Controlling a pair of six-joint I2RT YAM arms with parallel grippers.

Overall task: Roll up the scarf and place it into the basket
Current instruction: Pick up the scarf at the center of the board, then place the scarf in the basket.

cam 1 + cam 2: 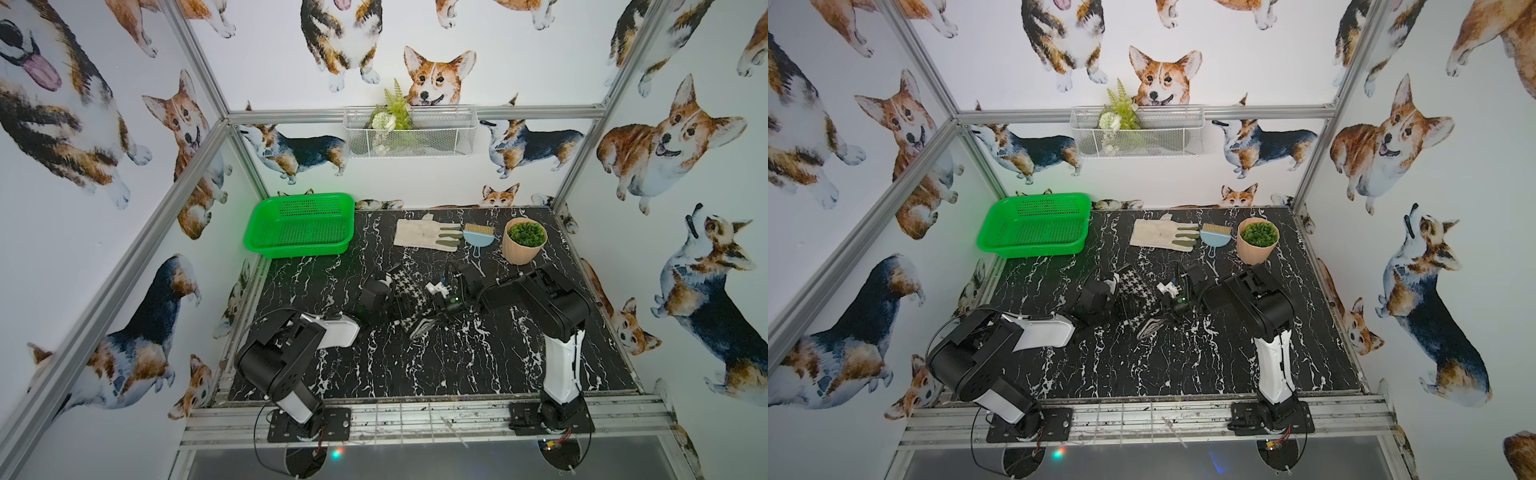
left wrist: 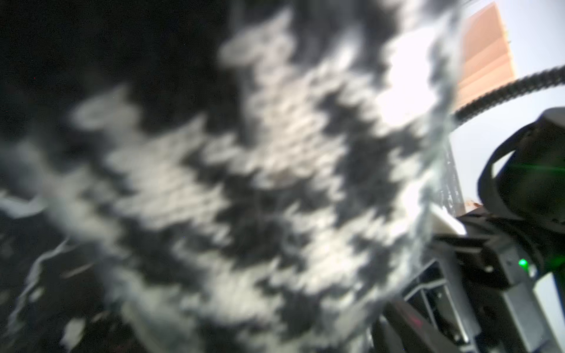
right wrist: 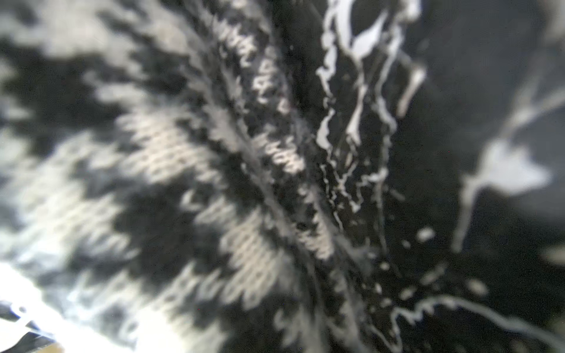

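As seen in both top views: scarf (image 1: 409, 297) bunched on counter (image 1: 415, 365) between left gripper (image 1: 386, 286) and right gripper (image 1: 434, 291), well apart from basket (image 1: 299, 250) | left wrist: blurred knit close up, grip cannot be told | right wrist: likewise, cannot be told | handling, judged: soft, light, floppy; best pinched at rolled edge.

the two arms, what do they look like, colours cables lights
Both the left arm and the right arm have bulky black joint housings joined by smooth white shell links, each on a flat black base plate. Thin black cables loop beside them. A small green light glows by the right wrist.
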